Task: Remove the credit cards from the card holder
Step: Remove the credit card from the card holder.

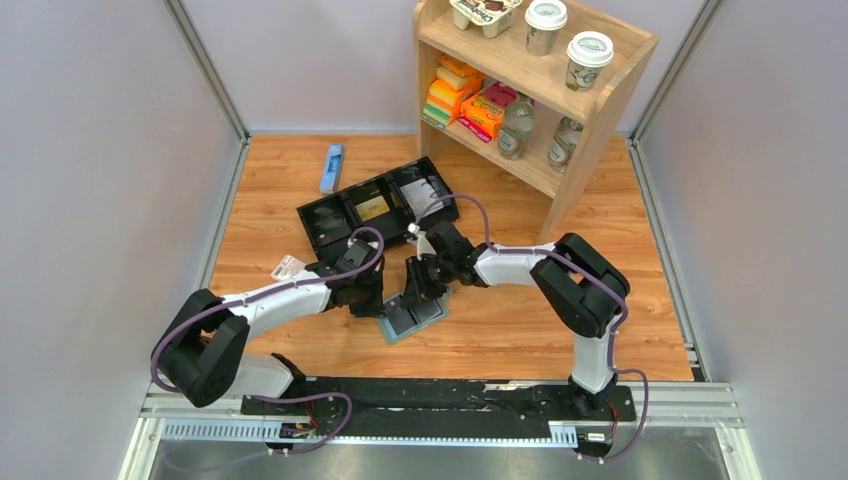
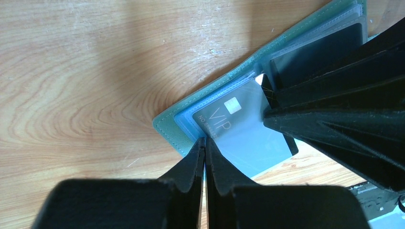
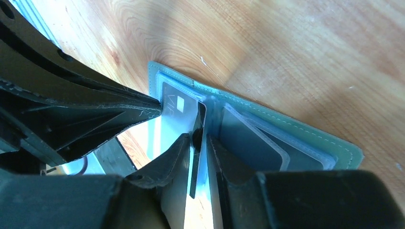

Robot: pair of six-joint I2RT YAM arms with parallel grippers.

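Note:
The grey-green card holder (image 1: 412, 320) lies open on the wooden table between my two grippers. In the left wrist view its green cover (image 2: 169, 128) and pale blue pockets show, with a grey "VIP" card (image 2: 239, 126) on the near panel. My left gripper (image 2: 205, 143) is shut, its tips pinched on that card's corner edge. My right gripper (image 3: 200, 140) is part open around a thin clear pocket leaf standing up at the holder's fold, with a dark card (image 3: 195, 176) edge beside it. More cards (image 3: 253, 138) sit in the far pockets. The left fingers (image 3: 119, 112) touch the VIP card (image 3: 179, 112).
A black three-compartment tray (image 1: 380, 205) lies just behind the grippers. A pink-and-white packet (image 1: 288, 267) is by the left arm, and a blue item (image 1: 332, 167) lies at the back left. A wooden shelf (image 1: 590, 130) with cups and bottles stands at the back right.

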